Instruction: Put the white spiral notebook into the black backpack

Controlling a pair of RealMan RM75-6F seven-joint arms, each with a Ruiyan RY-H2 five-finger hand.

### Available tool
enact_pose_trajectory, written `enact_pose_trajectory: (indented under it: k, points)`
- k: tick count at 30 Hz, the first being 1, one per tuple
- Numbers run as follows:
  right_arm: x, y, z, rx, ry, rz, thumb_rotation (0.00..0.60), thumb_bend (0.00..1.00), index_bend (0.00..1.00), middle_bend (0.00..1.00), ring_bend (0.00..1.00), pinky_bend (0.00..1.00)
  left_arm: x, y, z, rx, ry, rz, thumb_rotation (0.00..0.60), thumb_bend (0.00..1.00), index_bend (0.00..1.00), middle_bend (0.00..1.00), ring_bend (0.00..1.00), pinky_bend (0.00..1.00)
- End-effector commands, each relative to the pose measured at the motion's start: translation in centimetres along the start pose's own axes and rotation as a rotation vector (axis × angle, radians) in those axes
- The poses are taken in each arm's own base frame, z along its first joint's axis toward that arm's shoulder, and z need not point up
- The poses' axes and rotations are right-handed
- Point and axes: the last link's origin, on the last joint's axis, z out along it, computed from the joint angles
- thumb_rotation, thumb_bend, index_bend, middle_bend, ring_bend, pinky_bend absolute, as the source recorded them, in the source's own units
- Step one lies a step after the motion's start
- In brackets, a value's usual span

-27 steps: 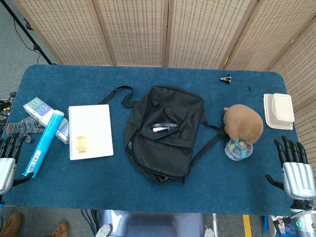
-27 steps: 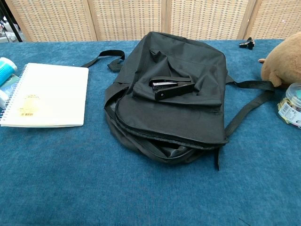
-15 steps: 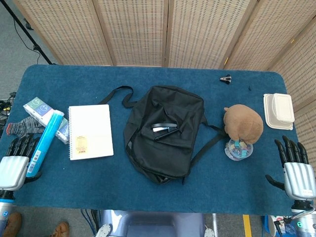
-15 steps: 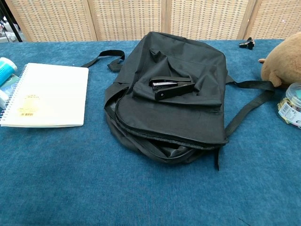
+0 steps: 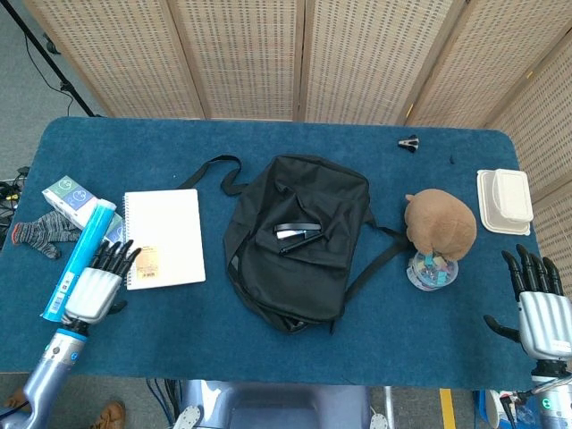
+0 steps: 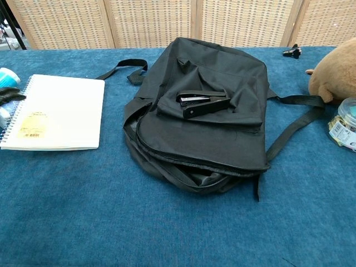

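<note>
The table (image 5: pixel 268 340) was covered in deep blue cloth. The notebook (image 5: pixel 164 238) was white with a yellow label, the backpack (image 5: pixel 299 237) black, the plush toy (image 5: pixel 441 223) brown, the tube (image 5: pixel 79 260) light blue.

head view looks straight down from high up, whole table (image 5: pixel 268 344) in frame. chest view sits low at the near edge, looking across. both catch the black backpack (image 5: pixel 295 237) and white spiral notebook (image 6: pixel 55 111)

A woven folding screen (image 5: pixel 295 58) stands behind the blue-covered table (image 5: pixel 268 143)
</note>
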Motion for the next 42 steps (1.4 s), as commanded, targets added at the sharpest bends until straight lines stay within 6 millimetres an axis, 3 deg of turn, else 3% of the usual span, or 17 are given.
enact_pose_trajectory:
  k: [1,12,19,23,26,28,30,39,42]
  points:
    - [0.0,0.1,0.1,-0.003,0.0,0.003,0.6,0.0,0.0,0.0,0.0,0.0,-0.8,1.5,1.7,-0.044,0.021,0.023,0.6,0.0,0.0,0.0,0.0,0.0]
    - [0.3,0.6,0.2,-0.011,0.012,0.022,0.6,0.0,0.0,0.0,0.0,0.0,-0.9,3.0,4.9,-0.045,0.032,0.06,0.6,0.0,0.0,0.0,0.0,0.0]
    - [0.3,0.6,0.3,-0.012,0.008,0.024,0.6,0.0,0.0,0.0,0.0,0.0,-0.8,3.4,5.9,-0.043,0.03,0.101,0.6,0.0,0.0,0.0,0.0,0.0]
    - [0.4,0.7,0.3,-0.015,0.007,0.029,0.6,0.0,0.0,0.0,0.0,0.0,-0.8,3.7,6.3,-0.032,0.051,0.153,0.6,0.12,0.0,0.0,0.0,0.06]
    - [0.4,0.7,0.3,-0.015,0.006,0.03,0.6,0.0,0.0,0.0,0.0,0.0,-0.9,3.8,6.5,-0.031,0.063,0.156,0.6,0.28,0.12,0.05,0.05,0.23]
    - [0.4,0.7,0.3,-0.012,0.003,0.029,0.6,0.0,0.0,0.0,0.0,0.0,-0.8,3.7,6.4,-0.04,0.081,0.156,0.6,0.37,0.29,0.19,0.17,0.34]
    - [0.4,0.7,0.2,-0.007,0.0,0.027,0.6,0.0,0.0,0.0,0.0,0.0,-0.9,3.5,6.4,-0.043,0.092,0.16,0.6,0.42,0.4,0.29,0.26,0.39]
    - [-0.4,-0.2,-0.2,0.047,-0.065,0.011,0.6,0.0,0.0,0.0,0.0,0.0,-0.9,2.4,6.5,-0.036,0.117,0.151,0.6,0.51,0.66,0.51,0.46,0.56]
    - [-0.9,-1.7,0.1,0.144,-0.121,-0.004,0.6,0.0,0.0,0.0,0.0,0.0,0.2,1.3,7.0,-0.025,0.166,0.143,0.6,0.52,0.72,0.56,0.5,0.58]
